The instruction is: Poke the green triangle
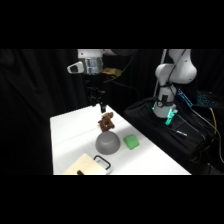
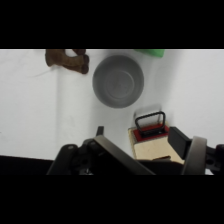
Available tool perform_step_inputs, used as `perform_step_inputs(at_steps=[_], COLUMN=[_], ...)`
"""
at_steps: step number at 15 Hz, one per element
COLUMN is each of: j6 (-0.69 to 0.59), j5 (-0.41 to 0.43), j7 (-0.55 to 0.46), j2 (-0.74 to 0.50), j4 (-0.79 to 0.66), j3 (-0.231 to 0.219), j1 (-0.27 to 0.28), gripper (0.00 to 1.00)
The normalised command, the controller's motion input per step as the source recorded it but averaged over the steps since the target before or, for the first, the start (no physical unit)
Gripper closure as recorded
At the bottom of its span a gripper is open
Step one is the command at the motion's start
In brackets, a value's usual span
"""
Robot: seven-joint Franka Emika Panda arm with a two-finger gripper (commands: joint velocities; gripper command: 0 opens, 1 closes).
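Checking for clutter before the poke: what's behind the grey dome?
In the side view the brown lumpy object sits just behind the grey dome, at its far edge. The dome hides whether they touch. The green triangle lies beside it.

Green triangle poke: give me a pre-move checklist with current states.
1. Target in sight: ok. The green triangle lies on the white table; in the wrist view only its edge shows at the top.
2. Gripper above the target: not ok. It hangs high over the table's left side.
3. Target free of neighbours: ok. It sits apart from the grey dome.
4. Path clear: cannot tell. The dome lies roughly between gripper and triangle.
5. Finger state: open.
6. Wooden block with black handle: ok, away from the target.
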Motion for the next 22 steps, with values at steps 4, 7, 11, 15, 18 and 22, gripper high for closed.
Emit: perform_step_inputs(at_steps=[4, 7, 11, 15, 18, 22], j6=[0.11, 0.27, 0.29, 0.25, 0.28, 0.34], j5=[0.055, 0.058, -0.007, -0.025, -0.029, 0.002], j7=[0.10, 0.24, 0.29, 0.24, 0.18, 0.09], j2=[-0.14, -0.37, -0.42, -0.32, -0.22, -0.15], j4=[-0.18, -0.49, -0.56, -0.44, -0.35, -0.33], j3=[0.031, 0.046, 0.047, 0.043, 0.031, 0.025], j1=[0.004, 0.044, 0.063, 0.051, 0.039, 0.044], gripper=[0.00, 0.00, 0.00, 0.25, 0.51, 1.00])
